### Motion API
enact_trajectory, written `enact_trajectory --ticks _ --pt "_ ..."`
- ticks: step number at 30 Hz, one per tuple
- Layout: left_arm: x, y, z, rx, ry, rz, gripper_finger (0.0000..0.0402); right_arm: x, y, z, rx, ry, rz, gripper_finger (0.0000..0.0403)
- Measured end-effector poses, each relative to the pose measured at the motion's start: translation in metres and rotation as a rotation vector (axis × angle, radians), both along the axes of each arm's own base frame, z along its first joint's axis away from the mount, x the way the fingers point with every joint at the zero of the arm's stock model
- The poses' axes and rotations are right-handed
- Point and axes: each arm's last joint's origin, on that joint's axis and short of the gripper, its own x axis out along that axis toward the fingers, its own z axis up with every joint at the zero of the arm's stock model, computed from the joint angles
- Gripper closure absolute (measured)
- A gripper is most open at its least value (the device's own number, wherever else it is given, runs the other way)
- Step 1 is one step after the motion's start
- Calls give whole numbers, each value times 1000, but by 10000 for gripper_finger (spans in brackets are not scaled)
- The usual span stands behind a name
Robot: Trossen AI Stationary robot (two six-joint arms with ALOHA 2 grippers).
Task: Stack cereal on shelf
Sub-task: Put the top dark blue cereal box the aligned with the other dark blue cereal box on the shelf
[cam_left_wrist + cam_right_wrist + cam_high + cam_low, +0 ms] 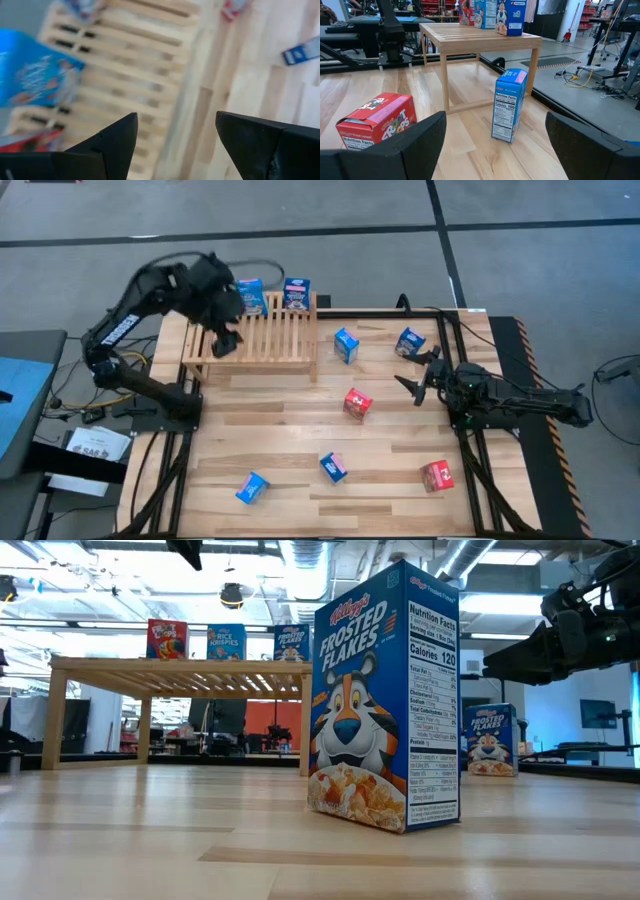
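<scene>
- The light plank table carries six small red and blue cardboard cereal boxes, scattered.
- The low slatted light-wood shelf stands at the table's far left; three boxes stand along its back edge.
- The left claw hangs above the shelf, partly spread, empty.
- The right claw hovers spread near a red box.

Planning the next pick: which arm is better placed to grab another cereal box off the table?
Right, probably. The right gripper is open, low over the table between a blue box and a red box. The left gripper is partly open above the shelf.
</scene>
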Motion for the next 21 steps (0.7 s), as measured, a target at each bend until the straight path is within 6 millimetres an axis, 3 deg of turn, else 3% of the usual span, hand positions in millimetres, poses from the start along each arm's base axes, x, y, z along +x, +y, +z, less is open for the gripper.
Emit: enact_trajectory --ticks 10,21 --pt "22 -44 -46 53 -196 -156 143 0 0 0 0 0 1 39" --pt "4 -67 -127 49 -476 -161 143 0 0 0 0 0 1 39"
